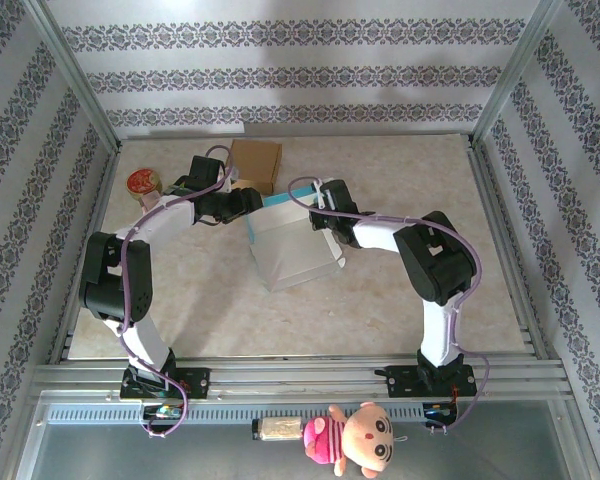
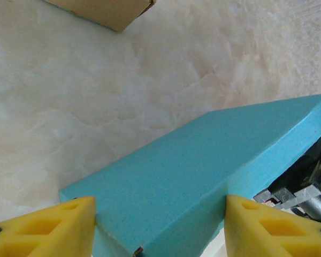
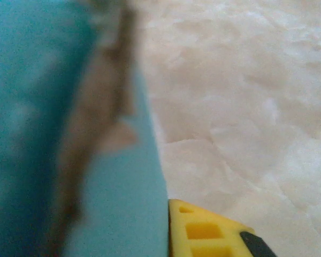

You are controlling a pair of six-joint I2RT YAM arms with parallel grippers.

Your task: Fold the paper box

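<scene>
**Both arms at the far edge of the box, working a turquoise flap**

The turquoise-and-white paper box (image 1: 295,250) lies mid-table, a brown cardboard carton (image 1: 255,163) close by at its 11 o'clock. The left gripper (image 2: 160,227) meets the box at its 10 o'clock corner, yellow fingers (image 2: 43,227) spread wide with the turquoise panel filling the gap between them; whether they press on it I cannot tell. The right gripper (image 1: 315,210) sits at 1 o'clock. One yellow finger (image 3: 203,233) lies against the panel and the other is hidden; the gripper is nearly closed. The fold will likely go best if one side steadies the box while the other turns the flap squarely along its crease.
</scene>
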